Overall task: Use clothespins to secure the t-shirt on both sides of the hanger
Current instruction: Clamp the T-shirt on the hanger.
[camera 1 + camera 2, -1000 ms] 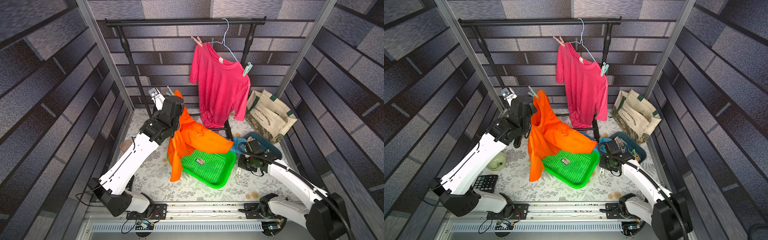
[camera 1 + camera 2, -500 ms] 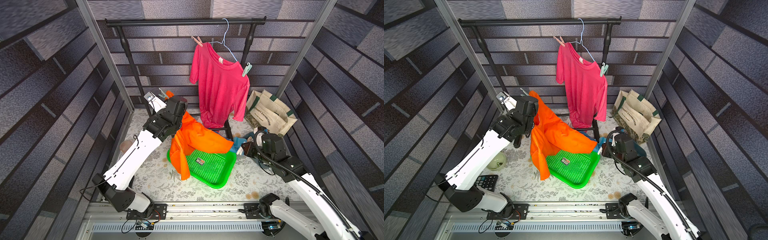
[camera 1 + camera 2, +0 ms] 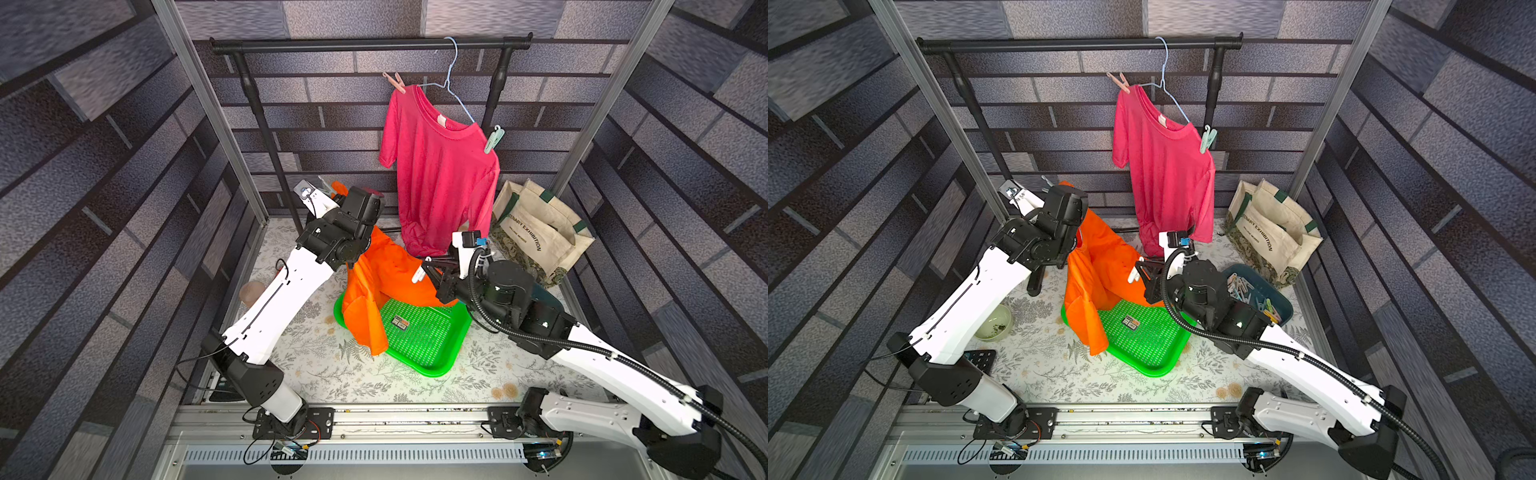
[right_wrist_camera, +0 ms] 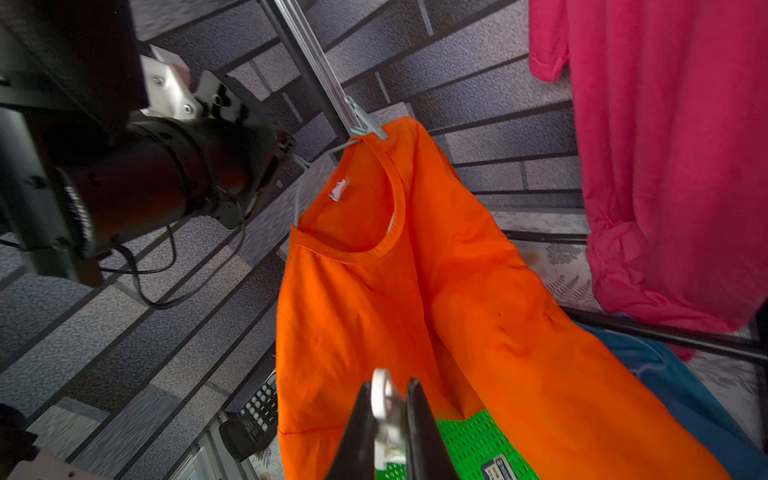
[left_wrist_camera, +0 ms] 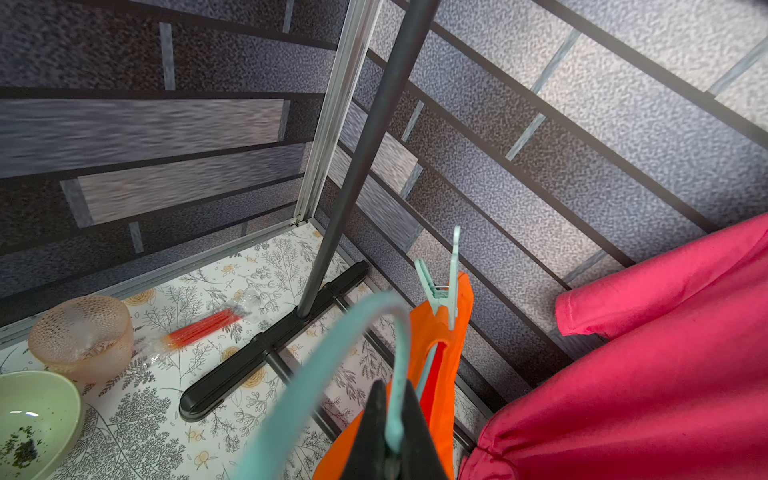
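Since a second ago your right arm has come up from beside the blue bin and swung in toward the orange t-shirt, while your left arm has kept the shirt's upper end at about the same height, barely moving. Your right gripper is all but closed, its jaws pinching a white clothespin that pokes out past the fingertips toward the shirt's front. In both top views that pin shows against the orange cloth, but you cannot tell whether it touches the fabric. Your left gripper is clamped tight on the wire of the teal hanger, whose hook curves away, blurred, close to the wrist camera. The shirt hangs from that hanger at a steep tilt. A mint clothespin is already clipped on the raised shoulder, just ahead of the left fingers, and the lower shoulder carries no pin. The shirt's lower part drapes down into the green tray. The spare clothespins lie heaped in the blue bin, close behind your right wrist. Behind both arms, a pink t-shirt hangs from the rail with a pin at each shoulder.
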